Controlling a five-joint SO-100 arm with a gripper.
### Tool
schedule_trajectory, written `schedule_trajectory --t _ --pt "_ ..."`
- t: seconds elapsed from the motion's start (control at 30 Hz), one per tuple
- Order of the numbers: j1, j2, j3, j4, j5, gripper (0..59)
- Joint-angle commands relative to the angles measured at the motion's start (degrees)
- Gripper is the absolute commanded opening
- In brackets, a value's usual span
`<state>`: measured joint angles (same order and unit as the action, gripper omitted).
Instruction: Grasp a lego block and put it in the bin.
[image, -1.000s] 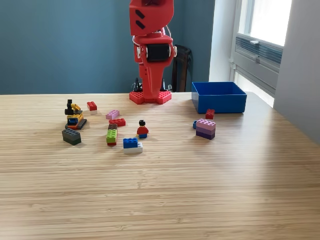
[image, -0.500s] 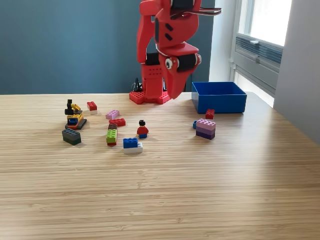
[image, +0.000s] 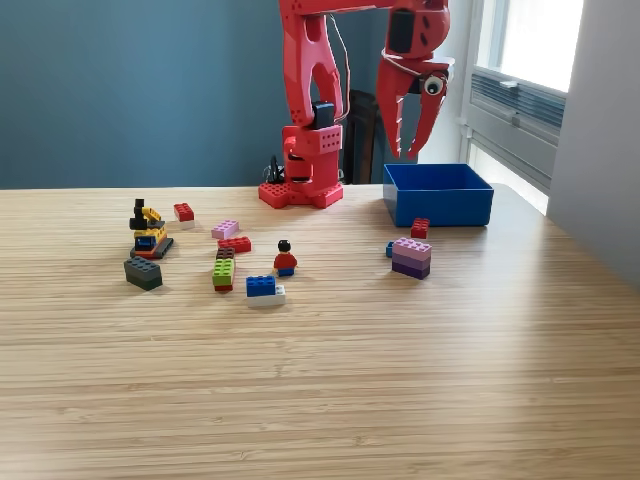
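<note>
The gripper (image: 412, 150) hung high above the bin (image: 438, 194) at the table's (image: 400, 380) far right corner, fingers nearly closed and empty. The nearest block, the small red brick (image: 420, 228), lay below and nearer the camera, against the bin's front wall.

From my feed, the wooden table (image: 400, 380) fills the lower half of the exterior view — pale, striped bamboo-like grain running side to side. Behind it I see a flat teal-blue wall (image: 130, 90) across the exterior view's left and centre. A dark chair back (image: 362, 125) stands against that wall, partly hidden. On the exterior view's right sits a white-framed window (image: 525, 70) — daylight comes through it bright and washed out, and a pale sheen lies on the tabletop's right side.
</note>
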<state>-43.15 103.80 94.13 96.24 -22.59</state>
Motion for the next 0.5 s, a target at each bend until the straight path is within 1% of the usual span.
schedule_trajectory --t 0.03,0.1,0.23,0.5 --pt "-0.3 3.9 0.4 -0.4 -3.2 26.0" --pt "0.2 3.8 0.6 -0.4 -4.4 28.1" --pt "1.4 3.7 0.8 -0.6 -6.9 28.9" --pt "3.2 3.4 3.8 -6.0 -9.0 30.2"
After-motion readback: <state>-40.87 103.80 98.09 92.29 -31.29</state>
